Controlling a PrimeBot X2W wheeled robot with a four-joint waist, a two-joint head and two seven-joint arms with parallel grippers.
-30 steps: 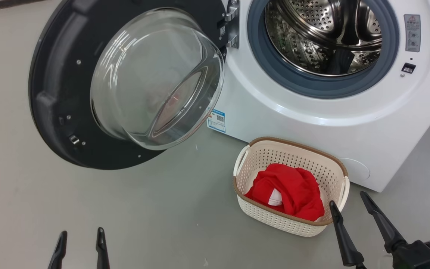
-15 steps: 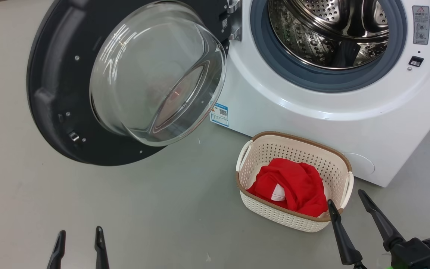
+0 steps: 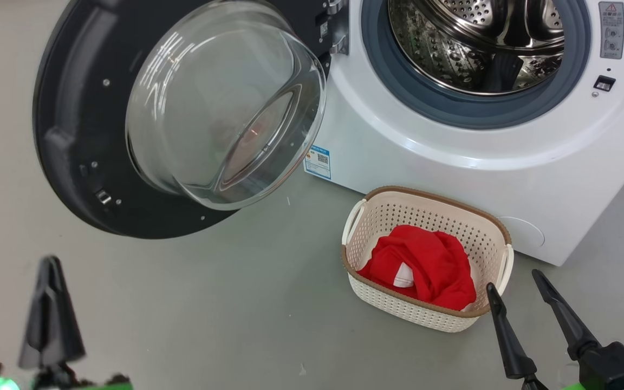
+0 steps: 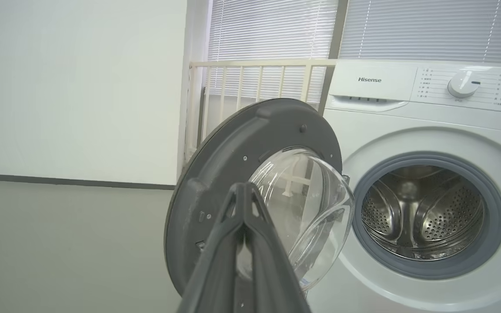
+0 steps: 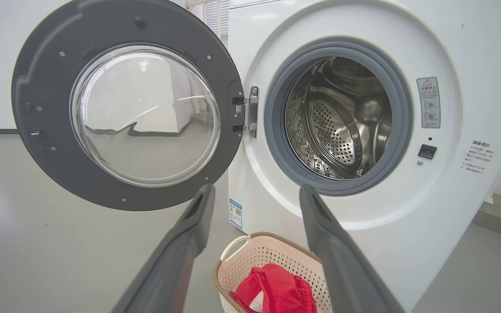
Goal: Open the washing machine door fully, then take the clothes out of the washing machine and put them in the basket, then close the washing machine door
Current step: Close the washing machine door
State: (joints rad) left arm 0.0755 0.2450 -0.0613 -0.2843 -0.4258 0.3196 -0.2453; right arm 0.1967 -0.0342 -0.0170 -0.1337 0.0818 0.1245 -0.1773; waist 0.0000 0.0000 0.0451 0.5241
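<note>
While I watch through the head camera, my left tool (image 3: 50, 271) stands at the near left, its two dark fingers pressed together into one point and gripping nothing. It hangs over the grey floor (image 3: 236, 303). The left wrist camera looks along those joined fingers (image 4: 244, 204) toward the washing machine door (image 4: 215, 174), which lies farther off and apart from them.

My right tool (image 3: 514, 281) is at the near right, its fingers spread wide with nothing between them. Its left fingertip is just beside the near right corner of the basket (image 3: 426, 216); I cannot tell whether they touch.

The cream basket with a brown rim sits on the floor just in front of the washing machine (image 3: 426, 157), below its round opening. The clothes (image 3: 426, 265), a bright red bundle with a small white patch, lie bunched inside the basket.

Farther back, a grey gasket (image 3: 379, 70) rings the opening, and the perforated steel drum (image 3: 453, 49) shines behind it. The black door is swung open to the left on its hinge (image 3: 336, 27). Its inner face and bulging clear glass bowl (image 3: 220, 108) point toward me. A small blue label (image 3: 317, 161) sits low on the white front, just right of the bowl.
</note>
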